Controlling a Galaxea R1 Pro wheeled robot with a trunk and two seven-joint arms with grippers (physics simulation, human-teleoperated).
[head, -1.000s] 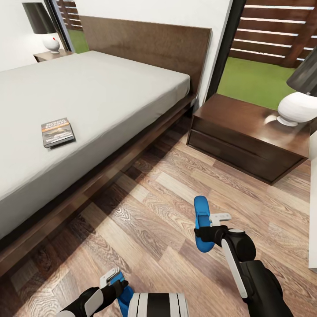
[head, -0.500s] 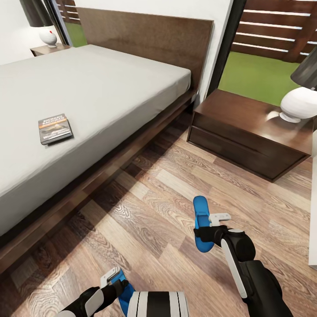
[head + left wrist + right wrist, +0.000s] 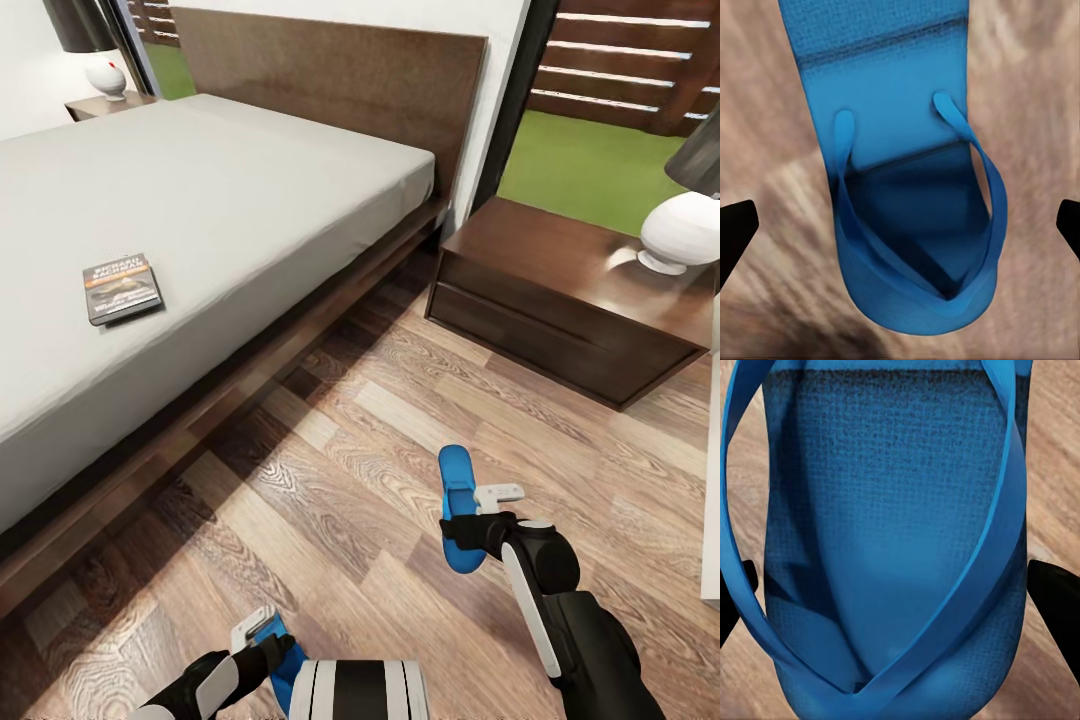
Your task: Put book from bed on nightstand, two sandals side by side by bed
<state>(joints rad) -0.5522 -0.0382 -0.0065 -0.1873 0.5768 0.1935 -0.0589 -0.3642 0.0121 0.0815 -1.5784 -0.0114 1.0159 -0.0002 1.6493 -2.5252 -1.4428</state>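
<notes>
Blue sandals (image 3: 896,555) (image 3: 911,195) sit between each gripper's jaws, above wood floor (image 3: 350,470).

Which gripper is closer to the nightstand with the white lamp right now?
Right. The right gripper, holding a sandal, is still well short of the nightstand; the left gripper is lower left, farther back.

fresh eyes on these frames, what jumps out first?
The bright blue sandal held in the right pincer over the wood floor, with a second blue sandal in the left pincer at the head view's bottom edge. Next, the big grey bed on the left with the small dark book lying on it. The dark nightstand with a white lamp stands beside the bed's head.
</notes>
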